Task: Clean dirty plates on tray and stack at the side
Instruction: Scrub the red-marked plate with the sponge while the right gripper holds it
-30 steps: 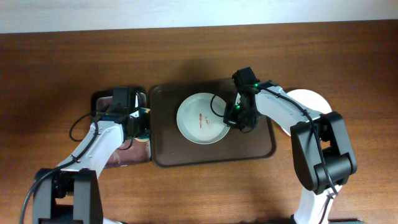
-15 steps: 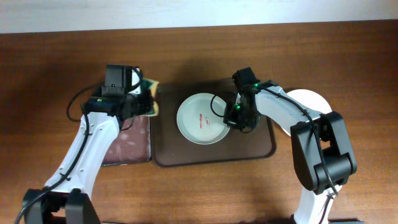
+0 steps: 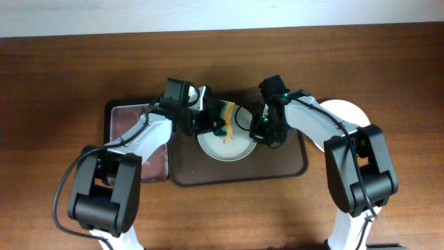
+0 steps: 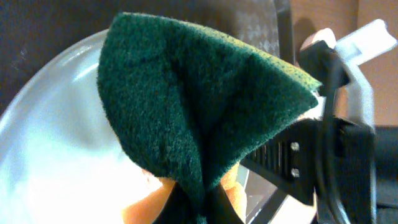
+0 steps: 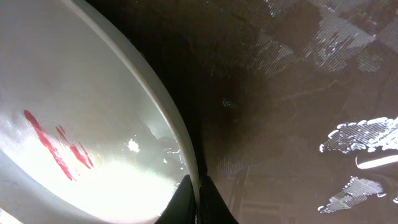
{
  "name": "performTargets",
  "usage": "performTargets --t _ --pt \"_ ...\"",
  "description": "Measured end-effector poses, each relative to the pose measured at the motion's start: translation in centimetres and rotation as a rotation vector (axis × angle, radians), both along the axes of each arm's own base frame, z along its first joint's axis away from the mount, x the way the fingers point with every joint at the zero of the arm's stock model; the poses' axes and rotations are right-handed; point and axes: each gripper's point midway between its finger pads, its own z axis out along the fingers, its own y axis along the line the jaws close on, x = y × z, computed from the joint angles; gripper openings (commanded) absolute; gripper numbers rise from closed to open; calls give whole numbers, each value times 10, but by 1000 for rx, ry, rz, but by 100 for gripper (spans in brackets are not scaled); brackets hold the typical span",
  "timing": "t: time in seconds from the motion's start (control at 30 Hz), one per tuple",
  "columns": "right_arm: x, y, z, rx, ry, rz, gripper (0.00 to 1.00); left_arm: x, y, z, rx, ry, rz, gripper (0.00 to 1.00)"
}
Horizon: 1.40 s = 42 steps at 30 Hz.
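Plate sits mid-tray, held at its right rim by right claw; in the right wrist view the claw has its fingertips closed in on the rim, one on each side, pinching it. Left claw is clamped on a sponge with a dark green scrub face and a yellow-orange body, and it holds the sponge over the plate's upper middle. In the left wrist view the sponge is folded into a peak above the fingertips, with the pale plate right behind it; whether the sponge touches the plate can't be told. Red smears show on the plate's inside near its middle. Brown tray looks wet and streaky under the right claw. Small tray lies just left of the brown tray. Second plate, white, rests on the table to the right, partly hidden by the right arm.
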Motion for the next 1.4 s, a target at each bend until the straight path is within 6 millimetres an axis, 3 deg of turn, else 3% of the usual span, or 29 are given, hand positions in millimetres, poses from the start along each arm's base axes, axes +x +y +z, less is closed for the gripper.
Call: performTargets --t 0.27,0.4,0.5,0.63,0.77,0.93,1.07,1.17,1.4 --pt "0 0 0 0 1 0 4 -10 -32 -30 -10 100 22 0" --pt "-3 1 0 7 13 3 4 -20 -16 -50 170 156 87 0" --pt "-6 4 0 9 21 9 4 -13 14 -48 372 97 160 0" --pt "-9 4 0 8 34 8 9 -12 38 -29 476 70 187 0" --pt "-10 2 0 -1 39 7 9 -2 25 -3 383 16 177 0" --pt "-10 2 0 -2 39 7 9 0 7 1 323 16 180 0" --pt "-10 2 0 -2 40 6 9 -9 -25 -25 300 44 128 0" --pt "-11 1 -1 -7 44 5 9 -18 -32 -43 316 90 106 0" --pt "-12 1 -1 -4 46 7 9 -18 6 -45 525 71 148 0"
